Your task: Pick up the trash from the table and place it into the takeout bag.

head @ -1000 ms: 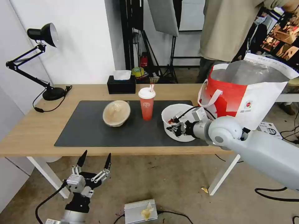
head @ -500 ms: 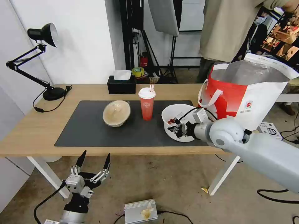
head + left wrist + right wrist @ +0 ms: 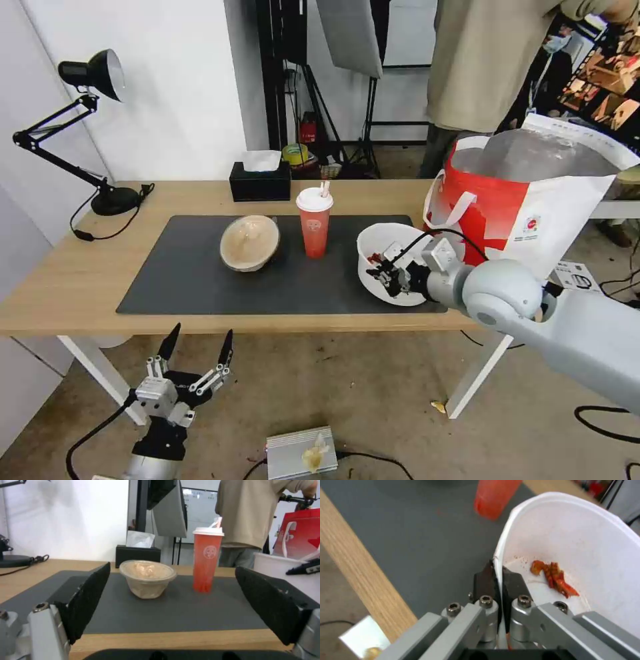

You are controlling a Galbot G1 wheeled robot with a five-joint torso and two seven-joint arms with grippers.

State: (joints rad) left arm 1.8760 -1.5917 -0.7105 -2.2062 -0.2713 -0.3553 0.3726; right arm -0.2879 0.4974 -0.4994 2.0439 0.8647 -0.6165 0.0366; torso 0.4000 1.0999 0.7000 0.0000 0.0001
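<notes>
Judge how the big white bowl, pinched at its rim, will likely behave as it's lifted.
The white bowl looks thin-walled, so it may flex where the right gripper pinches one rim spot. Holding only a few red scraps, it is probably light. Gripped off-centre, it already seems tilted and could swing or slip, spilling the scraps.

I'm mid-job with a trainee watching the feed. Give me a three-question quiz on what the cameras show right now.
1. True or false: the right gripper is shut on the white bowl, one finger inside the rim, one outside.
2. Which stands between the beige bowl and the white bowl? A) red cup B) tissue box C) lamp
3. Fill in: the open left gripper is in front of the ____ edge.

Key: 1 true; 2 A; 3 table.
</notes>
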